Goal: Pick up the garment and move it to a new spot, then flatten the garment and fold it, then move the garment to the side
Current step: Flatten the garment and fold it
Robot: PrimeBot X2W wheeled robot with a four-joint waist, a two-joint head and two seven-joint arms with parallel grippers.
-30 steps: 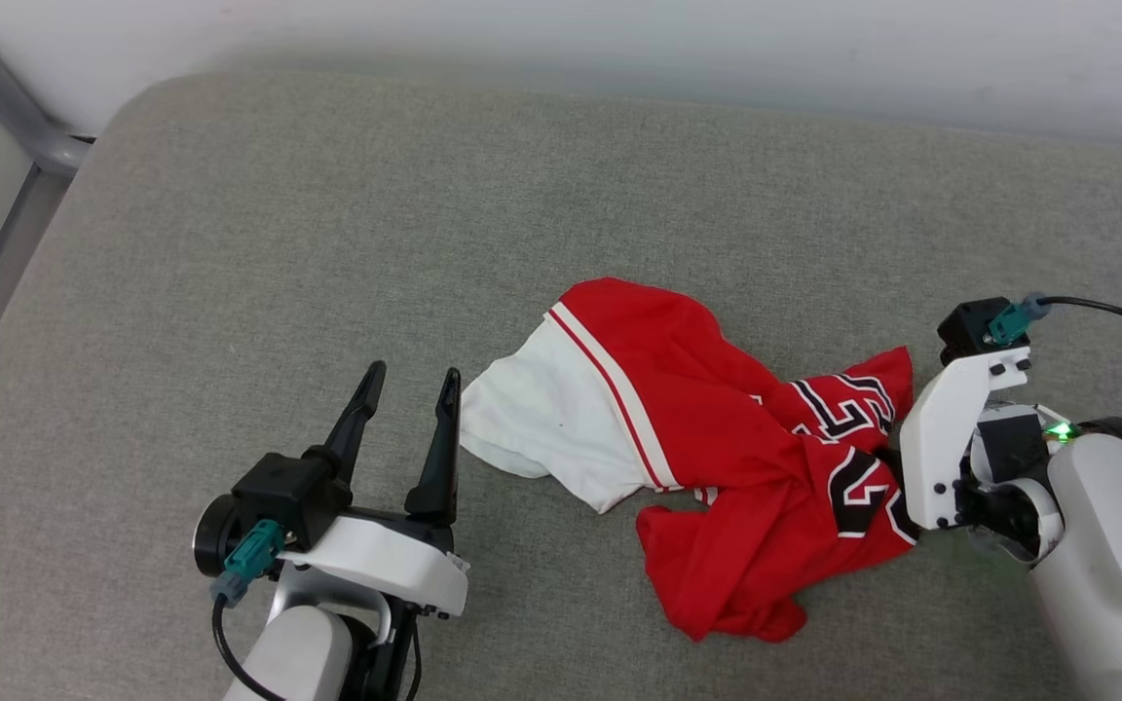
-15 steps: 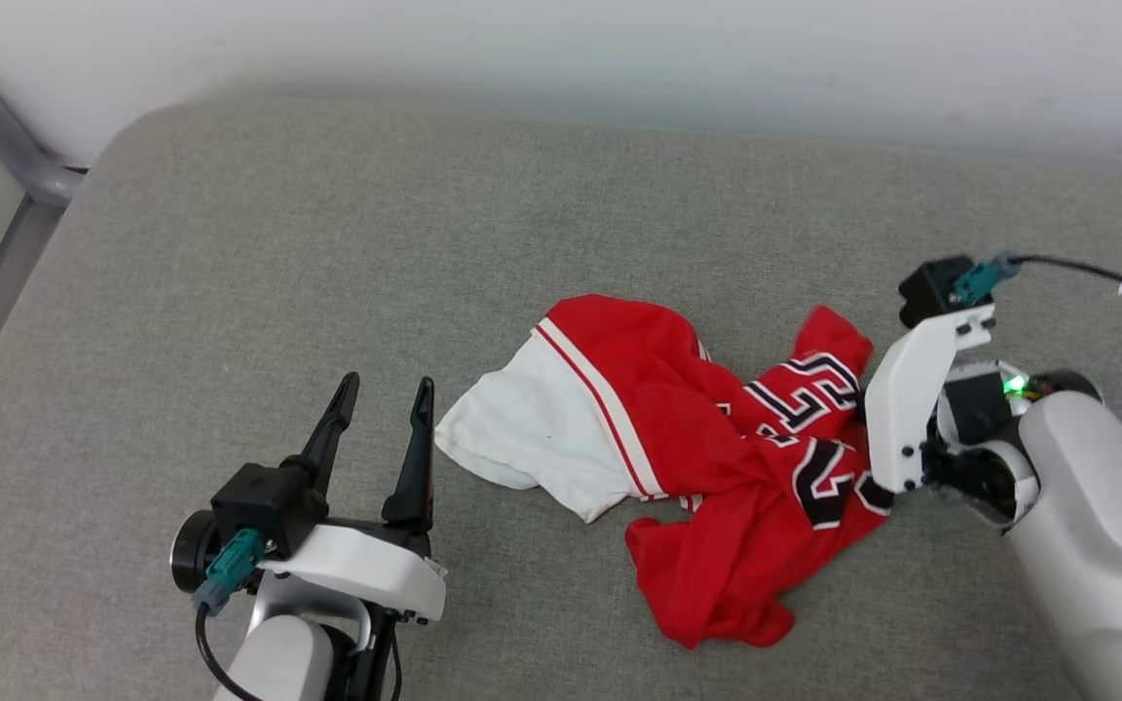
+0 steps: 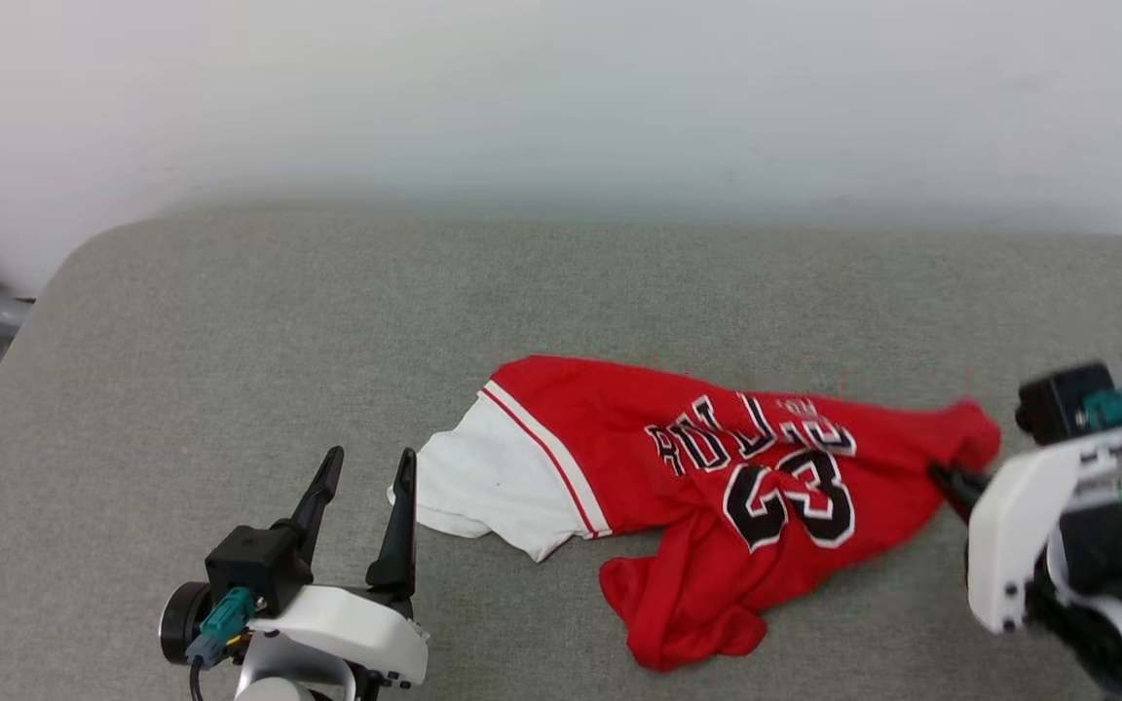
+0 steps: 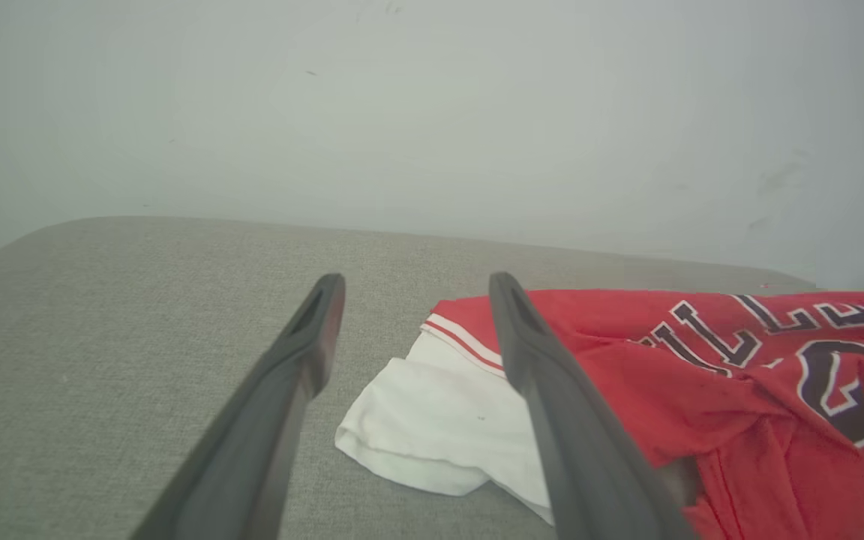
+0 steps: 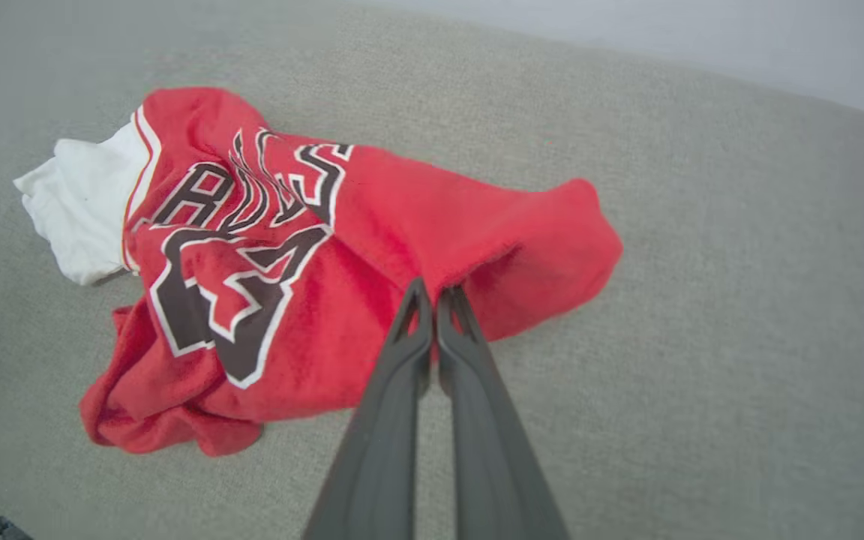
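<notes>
Soft matt cloth garment (image 3: 717,487) on coarse woven grey cushion (image 3: 327,321).

Left wrist view: garment (image 4: 627,375) cut off by right edge; lettering (image 4: 829,390) partly lost in folds. Head view: right fingers (image 3: 951,480) mostly behind wrist (image 3: 1019,526).

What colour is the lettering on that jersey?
The lettering is black, outlined in white; head view shows it best.

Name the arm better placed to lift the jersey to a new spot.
Right. The right gripper is shut on the red edge of the garment. The left gripper stands open beside the white sleeve, holding nothing.
</notes>
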